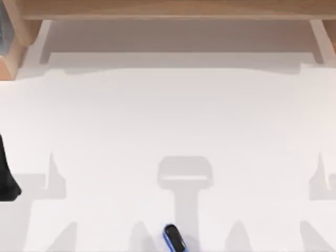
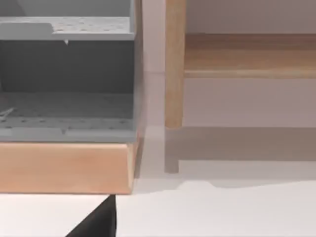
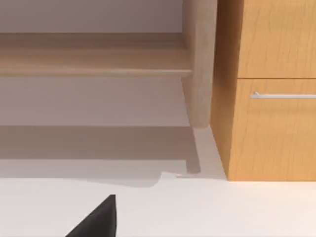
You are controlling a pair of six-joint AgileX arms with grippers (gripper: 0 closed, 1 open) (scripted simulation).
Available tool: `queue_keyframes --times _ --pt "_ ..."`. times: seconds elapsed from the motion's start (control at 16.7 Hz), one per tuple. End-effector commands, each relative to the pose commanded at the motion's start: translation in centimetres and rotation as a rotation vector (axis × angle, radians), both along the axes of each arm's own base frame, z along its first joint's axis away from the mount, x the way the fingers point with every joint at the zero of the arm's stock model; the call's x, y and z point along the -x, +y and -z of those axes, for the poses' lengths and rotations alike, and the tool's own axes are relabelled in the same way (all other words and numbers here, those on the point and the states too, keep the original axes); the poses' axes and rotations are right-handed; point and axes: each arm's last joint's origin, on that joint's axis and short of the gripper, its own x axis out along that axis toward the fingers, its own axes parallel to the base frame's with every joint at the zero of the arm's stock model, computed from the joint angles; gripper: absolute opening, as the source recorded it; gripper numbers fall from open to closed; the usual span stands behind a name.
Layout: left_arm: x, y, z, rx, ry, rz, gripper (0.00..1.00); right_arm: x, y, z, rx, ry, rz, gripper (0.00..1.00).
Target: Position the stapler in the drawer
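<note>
A rendered office-like desk setting. A plain white tabletop [image 1: 168,121] has a wooden shelf [image 1: 173,10] along its far edge. Beside the shelf stands a wooden cabinet [image 3: 271,98] with a handled drawer [image 3: 281,128].

White table [image 1: 168,115]; wooden shelf [image 1: 173,9] at its far edge (grey perforated shelves [image 2: 66,106] to its left).

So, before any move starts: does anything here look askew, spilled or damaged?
Nothing stands out. The stapler lies whole on the white table near its front edge, and the drawer with the metal handle looks shut.
</note>
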Motion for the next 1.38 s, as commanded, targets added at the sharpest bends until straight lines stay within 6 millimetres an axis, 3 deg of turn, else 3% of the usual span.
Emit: queue_keyframes --times 0.18,0.3,0.48,0.66,0.84,1.02,1.2,1.38 --pt "0.0 0.0 0.0 0.0 0.0 0.0 1.0 0.0 0.0 -0.3 0.009 -0.006 0.004 1.0" --pt "0.0 0.0 0.0 0.0 0.0 0.0 1.0 -0.1 -0.2 -1.5 0.053 -0.033 0.023 1.0" --pt "0.0 0.0 0.0 0.0 0.0 0.0 1.0 -0.9 -0.7 -4.7 0.182 -0.083 0.064 1.0" --pt "0.0 0.0 0.0 0.0 0.0 0.0 1.0 -3.1 -1.6 -8.4 0.384 -0.108 0.109 1.0" --pt "0.0 0.0 0.0 0.0 0.0 0.0 1.0 -7.1 -3.2 -10.9 0.639 -0.087 0.145 1.0" --pt "0.0 0.0 0.0 0.0 0.0 0.0 1.0 -12.5 -5.7 -11.3 0.909 -0.036 0.151 1.0" --pt "0.0 0.0 0.0 0.0 0.0 0.0 1.0 -18.3 -8.9 -9.2 1.161 0.014 0.124 1.0" --pt "0.0 0.0 0.0 0.0 0.0 0.0 1.0 -23.2 -12.2 -5.0 1.352 0.048 0.078 1.0"
